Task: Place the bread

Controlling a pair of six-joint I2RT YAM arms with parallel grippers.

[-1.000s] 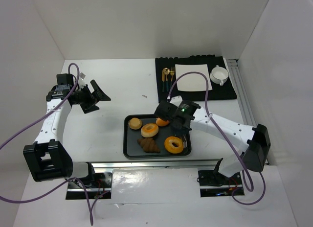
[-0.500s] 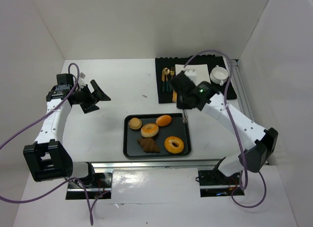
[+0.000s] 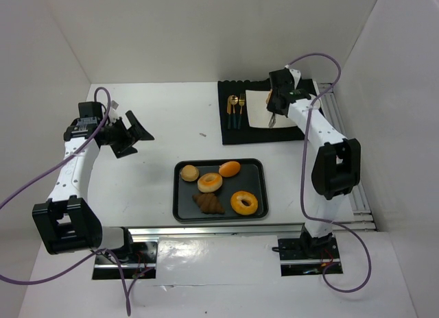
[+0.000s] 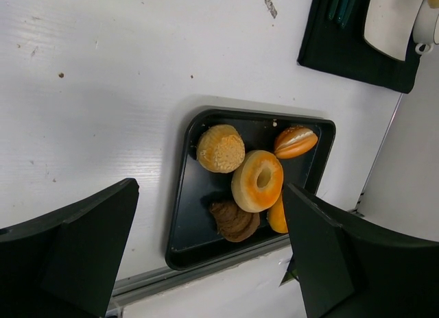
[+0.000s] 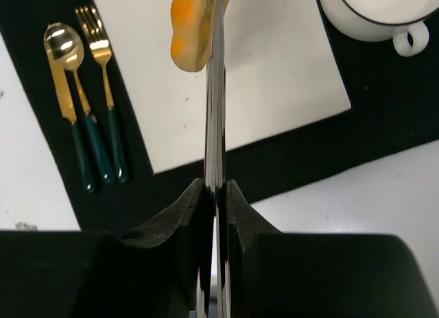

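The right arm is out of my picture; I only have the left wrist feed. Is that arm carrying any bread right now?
Observer: Yes. The right gripper is shut on metal tongs, and a yellow-orange piece of bread sits at their tip.
Operator: Over what?
Observer: Over the white square plate on the black mat. I cannot tell whether the bread touches it.
Operator: Anything beside the plate in the way?
Observer: A gold spoon and gold fork lie on the mat beside the plate, apart from the tongs.
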